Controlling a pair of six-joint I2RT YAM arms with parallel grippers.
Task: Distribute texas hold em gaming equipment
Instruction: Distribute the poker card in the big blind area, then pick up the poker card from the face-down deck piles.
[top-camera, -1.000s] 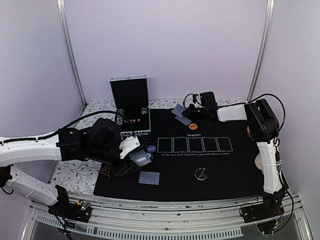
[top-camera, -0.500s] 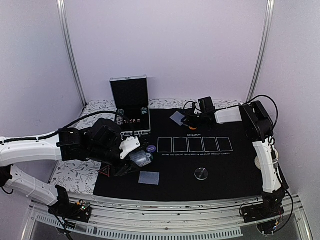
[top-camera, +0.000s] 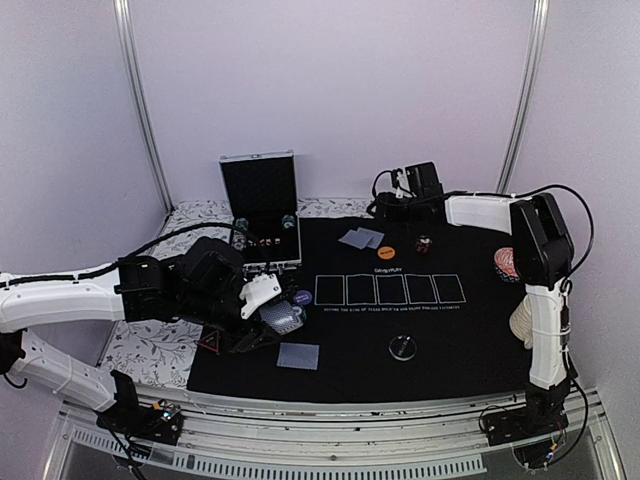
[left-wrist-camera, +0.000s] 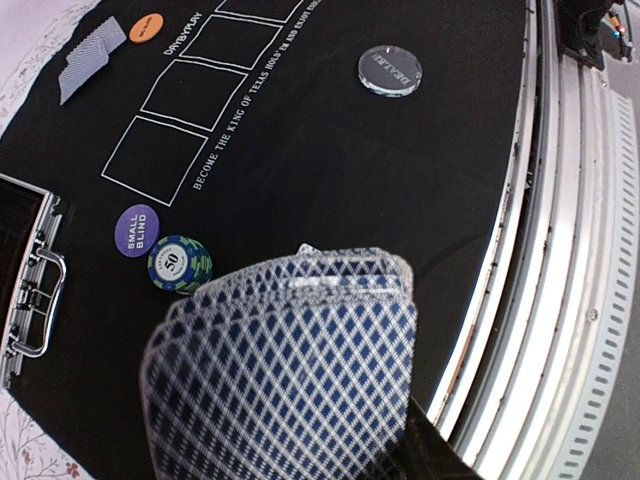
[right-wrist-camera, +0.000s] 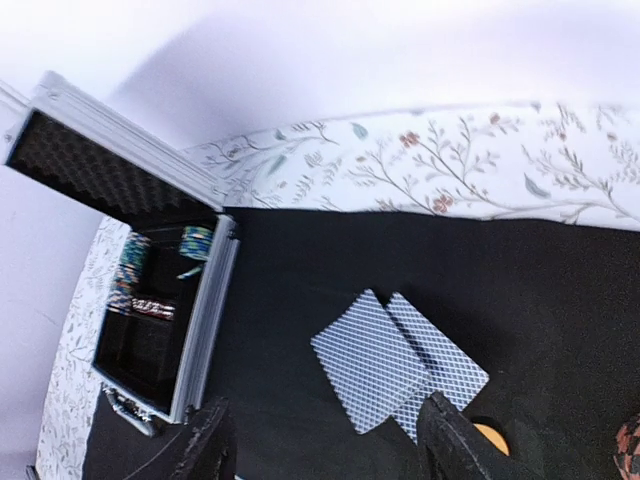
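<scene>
Black mat (top-camera: 470, 330) on floral cloth (top-camera: 140, 345), white walls behind; open case (top-camera: 262, 215) upper left, two cards (right-wrist-camera: 400, 360) and orange chip (top-camera: 387, 252) top centre, clear disc (top-camera: 403, 347) low centre; right gripper (right-wrist-camera: 325, 450) spread wide, empty, over the pair; left gripper (top-camera: 270, 312) clamps a fanned deck (left-wrist-camera: 290, 370) lower left, hiding its fingers.

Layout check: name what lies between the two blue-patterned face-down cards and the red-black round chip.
A small orange round disc lies between the blue-patterned cards and the red-black chip; the top view shows it.
</scene>
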